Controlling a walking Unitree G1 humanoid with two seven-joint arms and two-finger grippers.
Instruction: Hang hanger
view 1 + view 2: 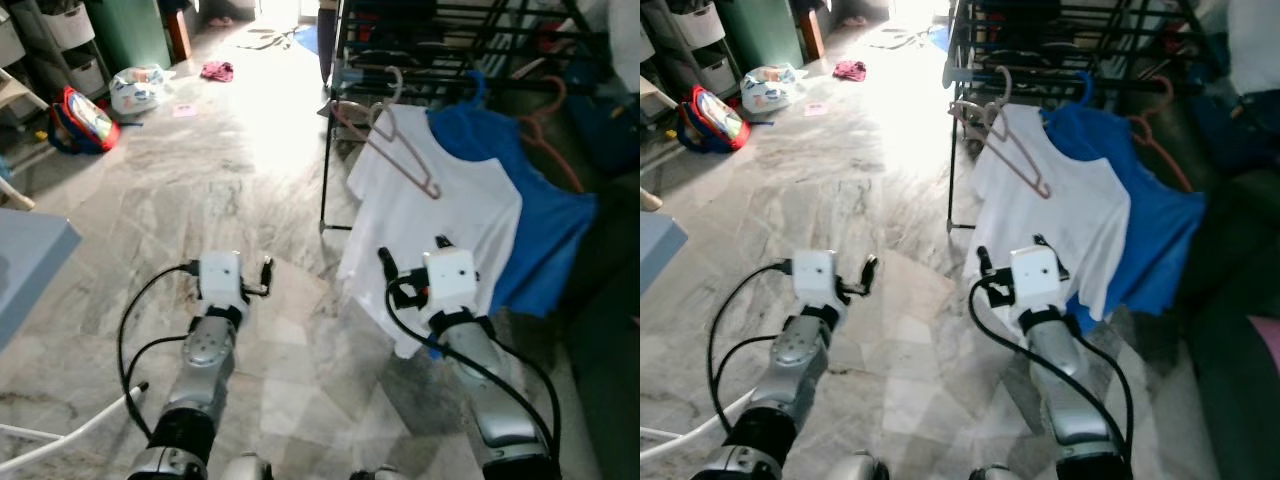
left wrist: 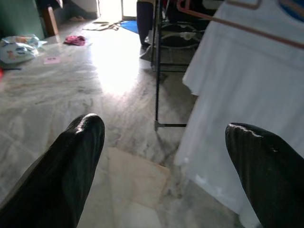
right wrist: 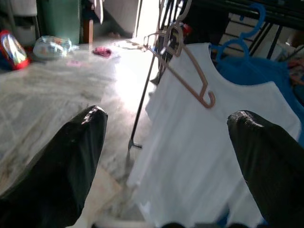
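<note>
Hanger status: on the rack, both grippers released.

The pink hanger (image 1: 400, 150) hangs by its hook at the left end of the black drying rack (image 1: 330, 150), lying against the white shirt (image 1: 440, 230) (blue shirt (image 1: 545, 220) beside it). Left gripper (image 1: 262, 278) and right gripper (image 1: 412, 258) are spread and empty, so hanging appears complete. Marble floor (image 1: 230, 170); bags (image 1: 110, 100) far left.

This is a lived-in home: a marble floor (image 1: 250, 190) stretches toward a sunlit doorway at twelve o'clock, a black drying rack (image 1: 440, 40) with a white shirt (image 1: 440, 230) and blue shirt (image 1: 545, 230) stands at one o'clock, and bags (image 1: 85, 120) lie at ten o'clock.
</note>
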